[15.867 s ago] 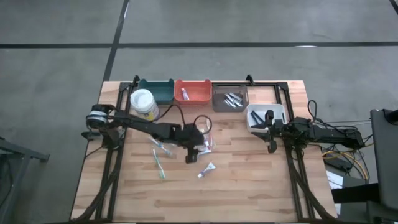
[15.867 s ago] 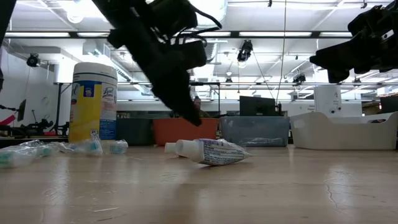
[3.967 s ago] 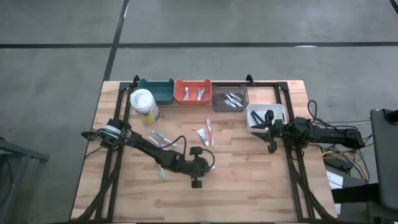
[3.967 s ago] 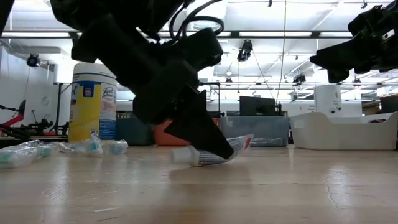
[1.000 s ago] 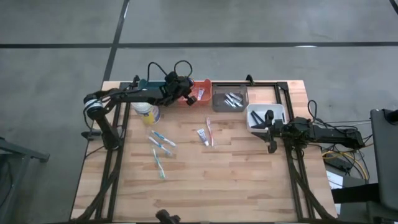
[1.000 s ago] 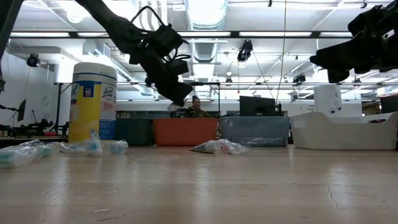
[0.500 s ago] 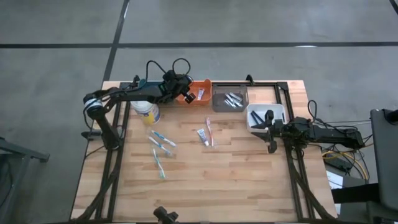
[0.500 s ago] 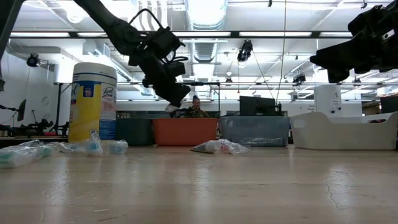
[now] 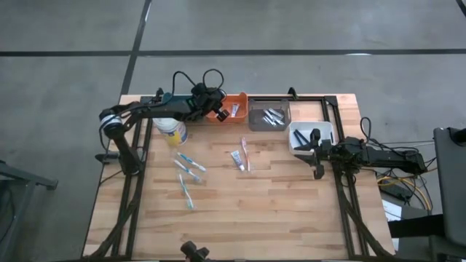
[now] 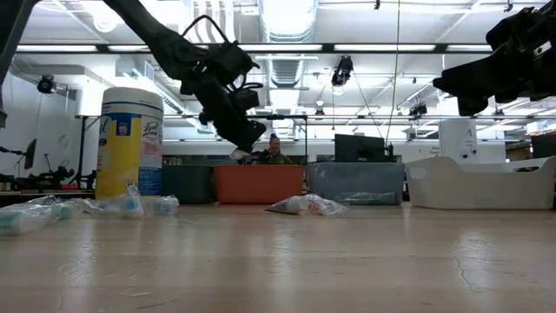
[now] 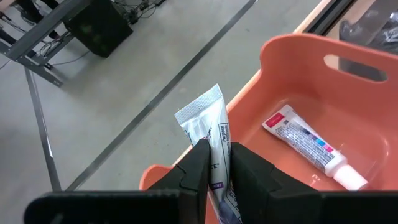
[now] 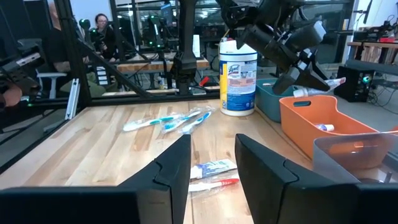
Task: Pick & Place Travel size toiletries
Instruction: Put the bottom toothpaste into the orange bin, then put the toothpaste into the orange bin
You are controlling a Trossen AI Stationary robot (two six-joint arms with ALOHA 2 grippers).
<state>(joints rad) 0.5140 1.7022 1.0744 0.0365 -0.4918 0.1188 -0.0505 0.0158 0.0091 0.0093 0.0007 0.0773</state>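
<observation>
We see the left gripper (image 11: 216, 163) pinching a mini tube (image 11: 208, 134) above the orange bin's (image 11: 292, 59) rim — its crimped end pointing away; right gripper (image 12: 212, 163) spread.

The left gripper (image 11: 214, 163), once low over the counter's middle, now hangs toward twelve o'clock above the orange plastic bin (image 9: 231, 106), fingers clamping a white mini toothpaste tube (image 11: 210, 140).

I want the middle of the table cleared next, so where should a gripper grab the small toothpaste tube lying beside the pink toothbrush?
Grip the small toothpaste tube across its mid-body, coming straight down from above. It lies flat on the table, so only its sides are offered. The pink toothbrush lies close alongside, so a narrow, well-centred pinch seems safest.
</observation>
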